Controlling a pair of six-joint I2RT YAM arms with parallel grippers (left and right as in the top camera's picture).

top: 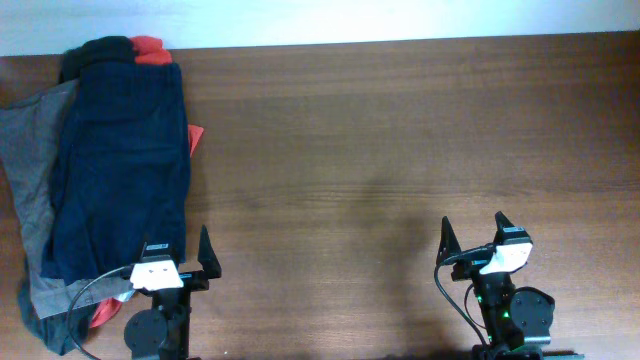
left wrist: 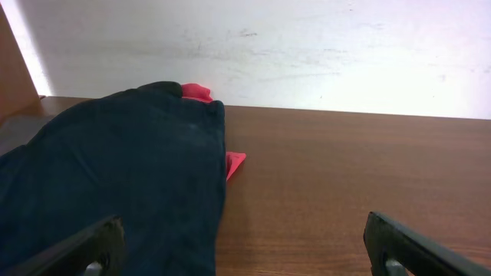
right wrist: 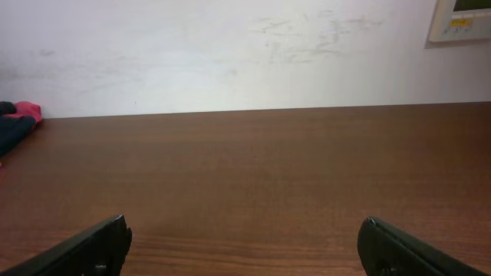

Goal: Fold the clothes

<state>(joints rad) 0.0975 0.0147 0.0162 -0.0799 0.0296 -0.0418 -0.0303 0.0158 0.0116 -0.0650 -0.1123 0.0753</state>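
Observation:
A pile of clothes lies at the table's left side. The dark navy shorts (top: 120, 170) lie on top, spread lengthwise, over grey shorts (top: 28, 160), a red-orange top (top: 150, 46) and a black garment (top: 100, 50). The navy shorts (left wrist: 115, 176) and a bit of the red top (left wrist: 234, 162) show in the left wrist view. My left gripper (top: 176, 250) is open and empty at the pile's near right corner. My right gripper (top: 474, 235) is open and empty over bare table at the front right, far from the clothes.
The brown wooden table (top: 400, 150) stretches right of the pile. A white wall (right wrist: 230, 54) stands behind the far edge, with a small panel (right wrist: 460, 19) at its upper right. A cable runs by the left arm's base (top: 90, 290).

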